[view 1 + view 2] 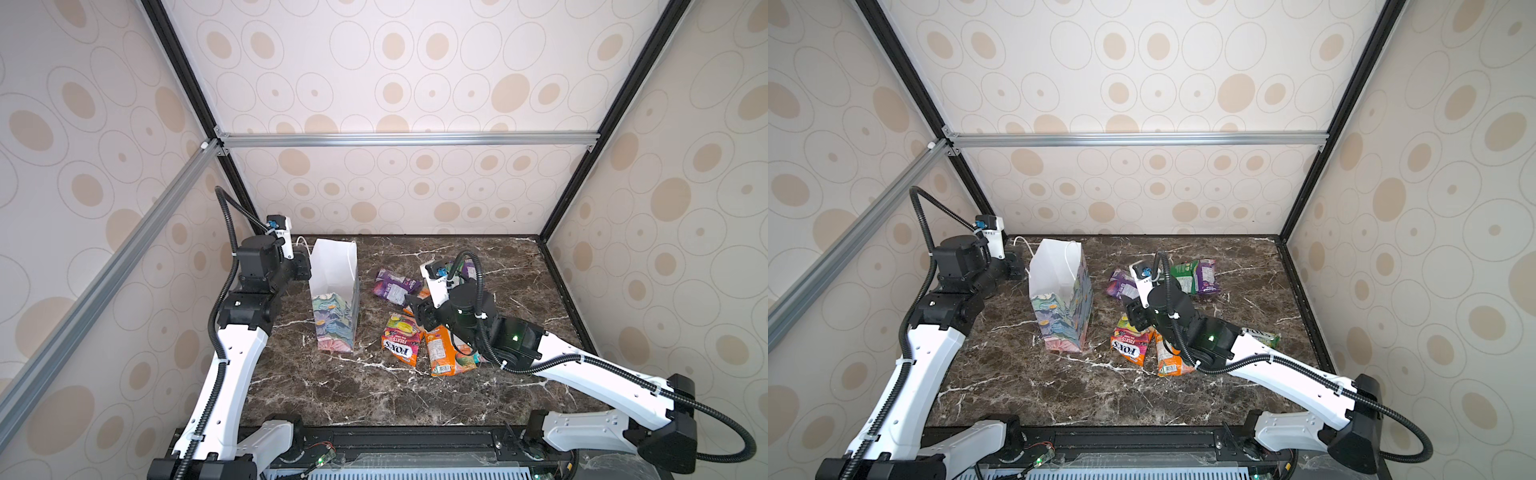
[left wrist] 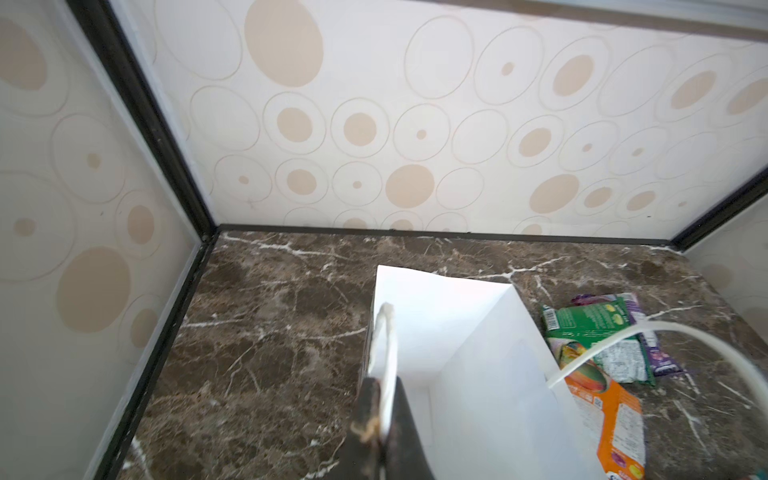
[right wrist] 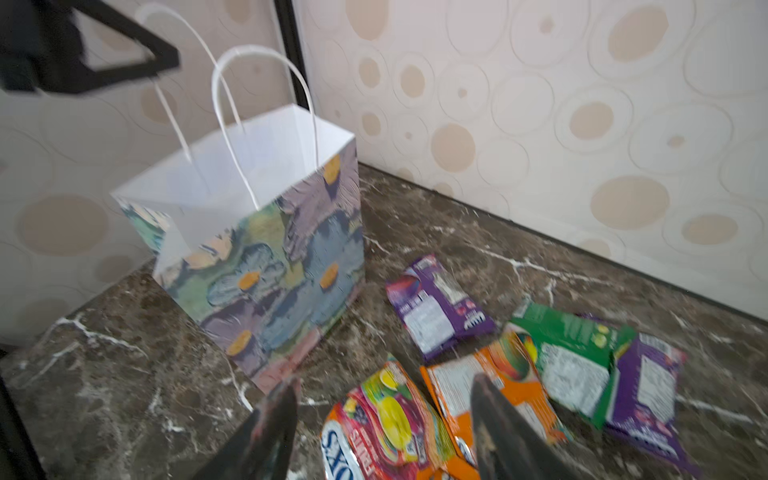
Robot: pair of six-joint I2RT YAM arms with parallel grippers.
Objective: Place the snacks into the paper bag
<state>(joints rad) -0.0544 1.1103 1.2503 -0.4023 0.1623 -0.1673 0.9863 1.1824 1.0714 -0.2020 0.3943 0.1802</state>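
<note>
1. The paper bag (image 1: pixel 334 291) stands upright left of centre in both top views, on a dark brown table (image 1: pixel 332 395) veined in white like marble. It is a tall box of crisp creased paper, matte white inside. Outside it carries brush-textured flowers in teal, lilac and blue.
2. The left claw (image 2: pixel 382 399) is at the bag's left edge in the top views. It is pinched fully closed on one twisted white cord handle (image 2: pixel 384 332). The other handle (image 3: pixel 253 49) arches free above the rim.
3. The right claw (image 3: pixel 386 378) is just right of centre in the top views, spread wide and holding nothing. Its dark wedge-shaped fingers (image 3: pixel 274 428) hover to either side of two packets. They touch neither packet.
4. The snacks lie loose on the table to the right of the bag, apart from it. All are flat, crinkled, glossy foil packets.
5. Below the open claw are a red and yellow packet (image 3: pixel 382 428) printed "FOX'S" and an orange packet (image 3: pixel 511 374).
6. Beyond those lie a purple packet (image 3: pixel 436 311), then a green packet (image 3: pixel 569 353) overlapping a second purple packet (image 3: pixel 648 382).
7. A yellow-green packet (image 1: pixel 1262 336) peeks out past the right arm in a top view.
</note>
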